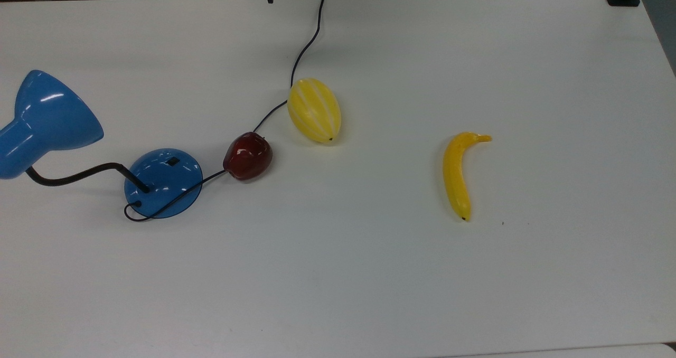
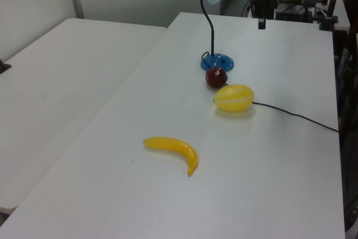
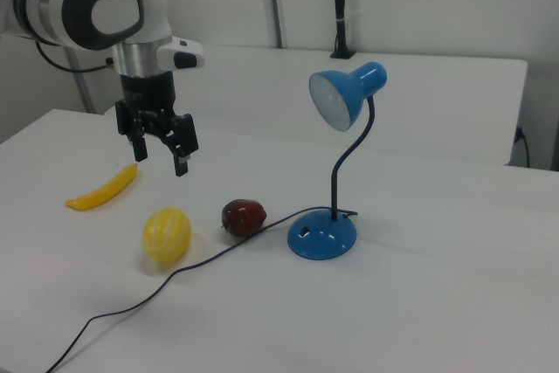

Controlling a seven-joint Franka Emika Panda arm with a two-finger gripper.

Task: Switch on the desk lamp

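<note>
- Top view: the desk lamp (image 1: 163, 183) stands near the top view's left edge of the white table (image 1: 369, 273). Its small black switch (image 1: 172, 161) sits on the domed blue base, and the cone shade (image 1: 48, 116) leans further left. The black cord (image 1: 303, 52) runs from the base past a dark red apple (image 1: 247, 156) and a striped yellow melon (image 1: 314, 110) to the far edge. A banana (image 1: 457, 173) lies well apart, towards the top view's right.
- Left view: the lamp's gooseneck (image 2: 211, 29) rises upright. The gripper (image 2: 262, 15) hangs high to the right of the lamp, near the table's long right edge.
- Right view: the gripper (image 3: 161, 153) hovers above the table, its fingers (image 3: 182, 162) spread apart and holding nothing. The inside of the shade looks unlit.
</note>
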